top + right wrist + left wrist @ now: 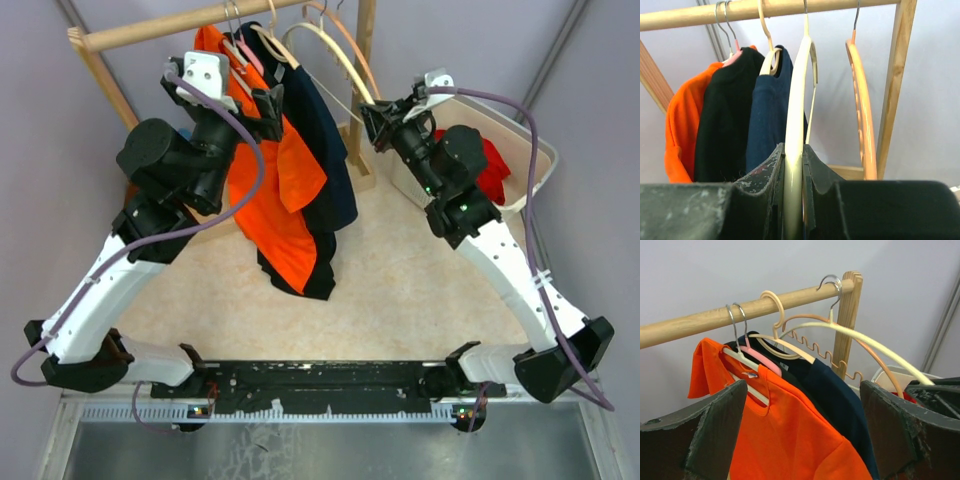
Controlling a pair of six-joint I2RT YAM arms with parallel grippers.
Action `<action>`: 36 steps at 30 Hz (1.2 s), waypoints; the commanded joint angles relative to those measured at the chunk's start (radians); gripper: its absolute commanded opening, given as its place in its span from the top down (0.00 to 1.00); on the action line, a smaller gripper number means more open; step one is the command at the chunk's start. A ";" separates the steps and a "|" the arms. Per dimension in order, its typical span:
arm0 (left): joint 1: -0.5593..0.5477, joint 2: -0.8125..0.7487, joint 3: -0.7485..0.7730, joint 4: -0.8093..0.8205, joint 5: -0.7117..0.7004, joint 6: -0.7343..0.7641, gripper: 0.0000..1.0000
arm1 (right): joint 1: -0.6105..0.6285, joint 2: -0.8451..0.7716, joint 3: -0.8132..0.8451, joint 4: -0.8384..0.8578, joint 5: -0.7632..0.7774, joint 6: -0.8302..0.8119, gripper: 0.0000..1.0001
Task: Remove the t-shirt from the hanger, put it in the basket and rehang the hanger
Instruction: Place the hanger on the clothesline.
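Note:
An orange t-shirt (285, 210) hangs on a white hanger (747, 362) from the wooden rail (150, 30). A black t-shirt (320, 262) and a navy t-shirt (332, 150) hang behind it on their own hangers. My left gripper (255, 92) is open. In the left wrist view its jaws (805, 435) stand wide either side of the orange t-shirt's (790, 440) shoulder without touching it. My right gripper (375, 120) is shut on the arm of an empty cream hanger (799, 100) that hangs on the rail, as the right wrist view (794, 165) shows.
An empty tan hanger (862, 100) hangs right of the cream one, next to the rack's upright post (895, 85). A white bin (530, 130) holding a red cloth (495, 165) stands at the right. The rack's slanted left leg (105, 80) is beside my left arm.

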 commanded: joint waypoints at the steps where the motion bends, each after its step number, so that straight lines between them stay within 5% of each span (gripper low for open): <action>1: 0.079 0.008 0.048 -0.128 0.143 -0.097 0.01 | 0.012 0.014 0.106 0.124 0.014 -0.028 1.00; 22: 0.473 -0.062 -0.063 -0.176 0.437 -0.355 0.01 | 0.012 0.173 0.238 0.042 0.007 -0.034 1.00; 30: 0.593 -0.055 -0.075 -0.179 0.545 -0.437 0.01 | 0.012 0.106 0.199 -0.029 0.017 -0.025 0.60; 36: 0.622 -0.061 -0.114 -0.136 0.601 -0.472 0.01 | 0.012 0.059 0.227 -0.078 -0.003 -0.045 0.54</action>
